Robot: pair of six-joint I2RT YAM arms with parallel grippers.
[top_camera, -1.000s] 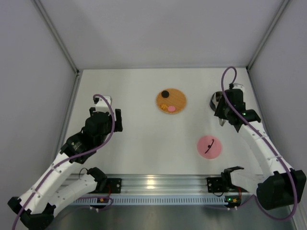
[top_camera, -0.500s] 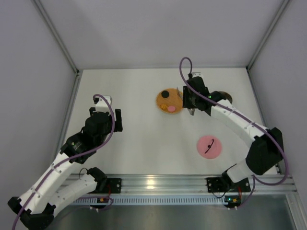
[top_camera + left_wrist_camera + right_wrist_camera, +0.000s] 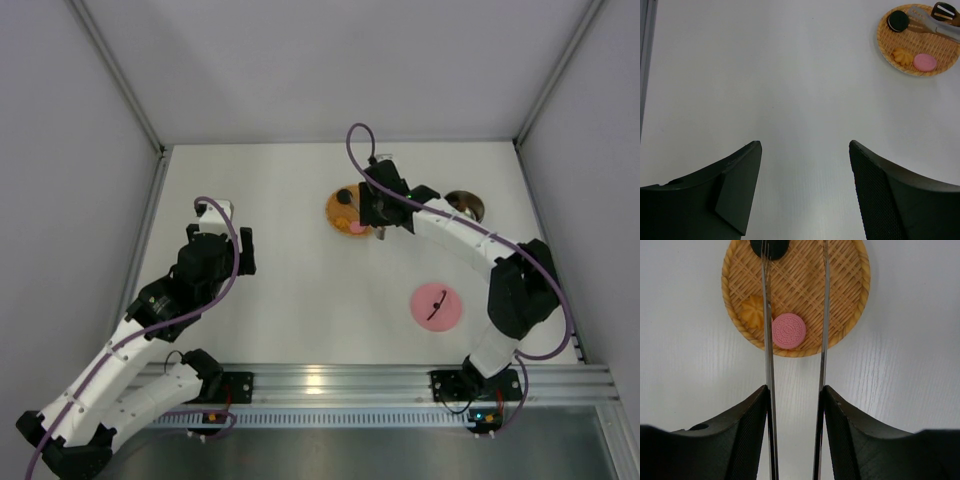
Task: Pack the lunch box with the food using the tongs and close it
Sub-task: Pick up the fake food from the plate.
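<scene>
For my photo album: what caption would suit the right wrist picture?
The right pincer holds silver tongs over a woven mat of food.

Bright, even white light falls from above across the table (image 3: 290, 300), with no harsh shadows; only faint grey smudges lie under the arms. The metal rail (image 3: 320, 381) at the near edge carries a white patch of glare. In the right wrist view a soft shadow sits to the right of the woven mat (image 3: 840, 290), the tongs (image 3: 824, 315) gleam in thin streaks, and the dark fingers (image 3: 740, 440) close to the lens look slightly soft. The left wrist view is crisp far off and greys a little toward the bottom
</scene>
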